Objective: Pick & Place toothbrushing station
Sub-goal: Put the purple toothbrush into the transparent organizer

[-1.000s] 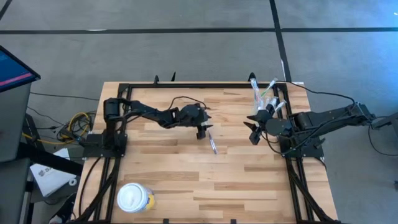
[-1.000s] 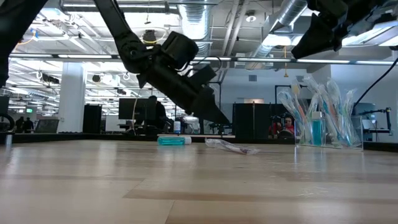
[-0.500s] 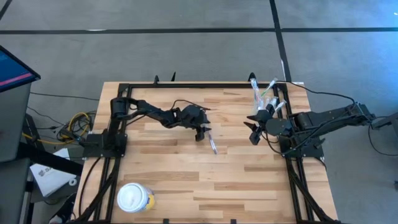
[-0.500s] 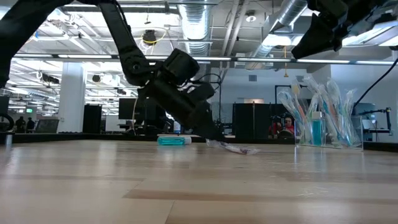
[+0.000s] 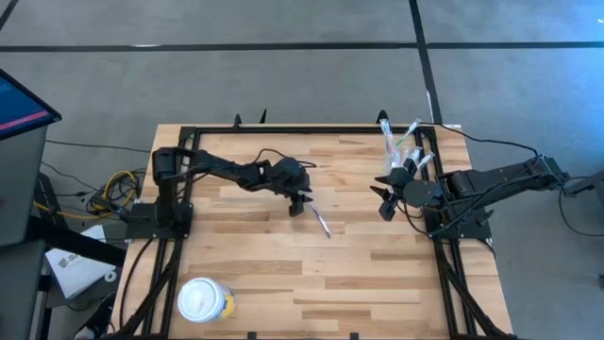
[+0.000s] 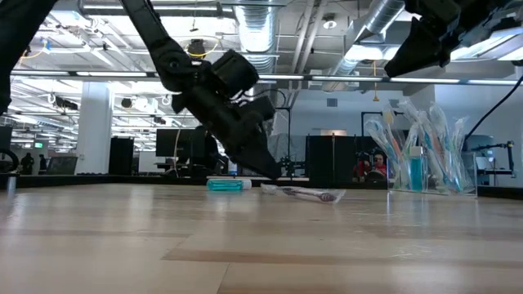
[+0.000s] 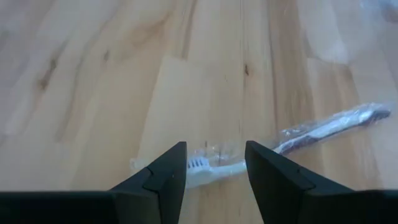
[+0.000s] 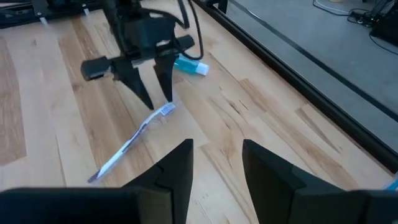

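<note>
A toothbrush in a clear wrapper (image 5: 321,223) lies flat on the table's middle; it also shows in the left wrist view (image 7: 280,140) and the right wrist view (image 8: 132,142). My left gripper (image 5: 298,202) is open and low, its fingers on either side of the brush's head end (image 7: 199,165). A small blue tube with a white cap (image 8: 190,65) lies just beyond it (image 6: 225,184). A clear tumbler (image 6: 421,167) holding several toothbrushes stands at the far right (image 5: 401,151). My right gripper (image 5: 382,200) is open and empty, raised beside the tumbler. My left gripper's fingers (image 7: 163,177) slant down from the table's left and straddle the bristle end of the wrapped toothbrush (image 7: 199,165), which lies flat on the table. I cannot tell whether either finger touches the brush or its wrapper.
A round yellow tub with a white lid (image 5: 205,300) stands near the table's front left. A black frame (image 5: 283,129) runs along the table's far edge and sides. Bare wood lies between the toothbrush and the front edge.
My left gripper has dipped down onto the toothbrush's head end, then drawn a little toward the table's left, staying low and open. The toothbrush's head end has slid slightly leftward, so the brush lies turned a bit; its other end has stayed put.
</note>
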Action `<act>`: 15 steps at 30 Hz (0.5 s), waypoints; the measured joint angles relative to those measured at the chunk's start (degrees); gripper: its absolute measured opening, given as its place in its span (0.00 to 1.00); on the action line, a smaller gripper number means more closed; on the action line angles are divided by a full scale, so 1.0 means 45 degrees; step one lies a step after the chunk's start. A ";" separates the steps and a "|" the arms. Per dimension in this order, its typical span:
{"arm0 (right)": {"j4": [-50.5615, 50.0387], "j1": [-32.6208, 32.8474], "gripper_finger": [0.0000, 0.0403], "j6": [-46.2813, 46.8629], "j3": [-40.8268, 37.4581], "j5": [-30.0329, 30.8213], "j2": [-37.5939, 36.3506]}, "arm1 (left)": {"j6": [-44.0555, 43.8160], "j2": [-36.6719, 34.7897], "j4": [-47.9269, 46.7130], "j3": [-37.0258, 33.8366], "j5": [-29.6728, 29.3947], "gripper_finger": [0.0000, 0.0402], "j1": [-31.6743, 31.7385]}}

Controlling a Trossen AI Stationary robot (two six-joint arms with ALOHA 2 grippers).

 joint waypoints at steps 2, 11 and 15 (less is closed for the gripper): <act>0.0007 0.0011 0.32 0.0010 0.0000 0.0001 0.0000 | 0.0084 -0.0400 -0.0059 -0.0200 -0.0052 0.39 -0.0085; 0.0073 0.0025 0.32 0.0024 0.0000 0.0001 0.0000 | 0.2439 -0.1000 -0.0065 -0.1029 -0.1501 0.39 -0.0593; 0.0103 0.0025 0.32 0.0010 0.0000 0.0001 -0.0004 | 0.3094 -0.0876 -0.0033 -0.1043 -0.3217 0.40 -0.0925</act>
